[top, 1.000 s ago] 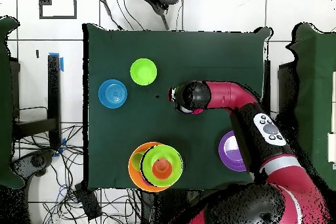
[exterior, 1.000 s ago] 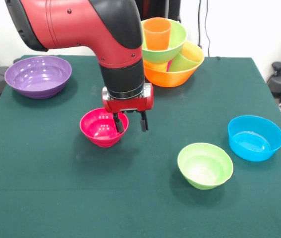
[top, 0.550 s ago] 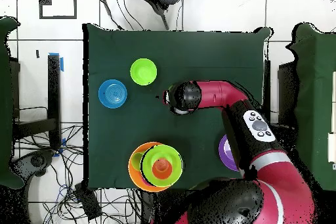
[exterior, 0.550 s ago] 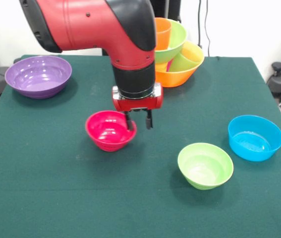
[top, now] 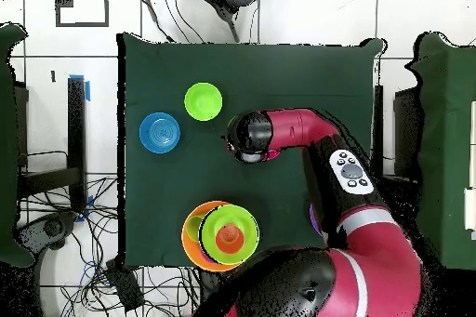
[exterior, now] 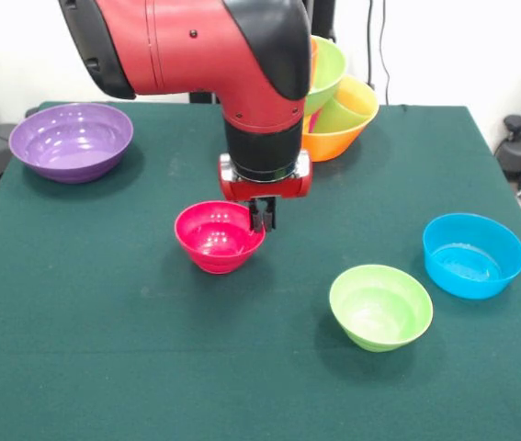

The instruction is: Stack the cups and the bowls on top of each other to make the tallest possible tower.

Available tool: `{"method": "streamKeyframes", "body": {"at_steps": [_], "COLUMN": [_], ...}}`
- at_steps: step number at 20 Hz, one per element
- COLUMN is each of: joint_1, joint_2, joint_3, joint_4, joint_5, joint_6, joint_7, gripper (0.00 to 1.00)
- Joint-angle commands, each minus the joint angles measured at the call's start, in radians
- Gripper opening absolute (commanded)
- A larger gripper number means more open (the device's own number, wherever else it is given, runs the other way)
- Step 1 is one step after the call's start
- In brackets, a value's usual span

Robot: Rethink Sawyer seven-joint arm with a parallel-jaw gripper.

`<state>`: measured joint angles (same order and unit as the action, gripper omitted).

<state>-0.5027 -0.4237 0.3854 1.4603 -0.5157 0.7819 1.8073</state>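
My gripper (exterior: 262, 219) is shut on the right rim of the small pink-red bowl (exterior: 214, 237), which sits at the table's middle. The tower stands at the back: a large orange bowl (exterior: 338, 140) holding a light green cup (exterior: 343, 116), with the large light-green bowl (exterior: 329, 66) on top. From above, an orange-red cup (top: 229, 237) stands inside that top bowl (top: 245, 224). In the front view my arm hides most of that cup. The wrist (top: 245, 137) covers the gripper and pink bowl in the overhead view.
A wide purple bowl (exterior: 72, 138) rests at the back left. The small light green bowl (exterior: 379, 306) and the blue bowl (exterior: 473, 254) sit apart at the front right, and from above show as the green bowl (top: 203, 101) and the blue bowl (top: 160, 132).
The gripper has closed on the pink-red bowl's rim after pushing the bowl to the right in the front view, toward the small green bowl. The other bowls and the tower stayed put.
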Motion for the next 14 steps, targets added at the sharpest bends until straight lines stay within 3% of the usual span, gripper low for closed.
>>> {"method": "streamKeyframes", "body": {"at_steps": [1,9,11,14], "joint_1": [0.059,0.092,0.095,0.056], "joint_2": [0.049,0.031,-0.007,-0.149], "joint_3": [-0.084,-0.115,-0.122,-0.096], "joint_4": [-0.097,-0.099,-0.072,0.047], "joint_5": [-0.104,-0.119,-0.128,-0.109], "joint_6": [0.135,0.081,0.041,0.006], "joint_7": [-0.074,-0.072,-0.069,-0.123], "gripper": [0.0,0.0,0.0,0.0]}}
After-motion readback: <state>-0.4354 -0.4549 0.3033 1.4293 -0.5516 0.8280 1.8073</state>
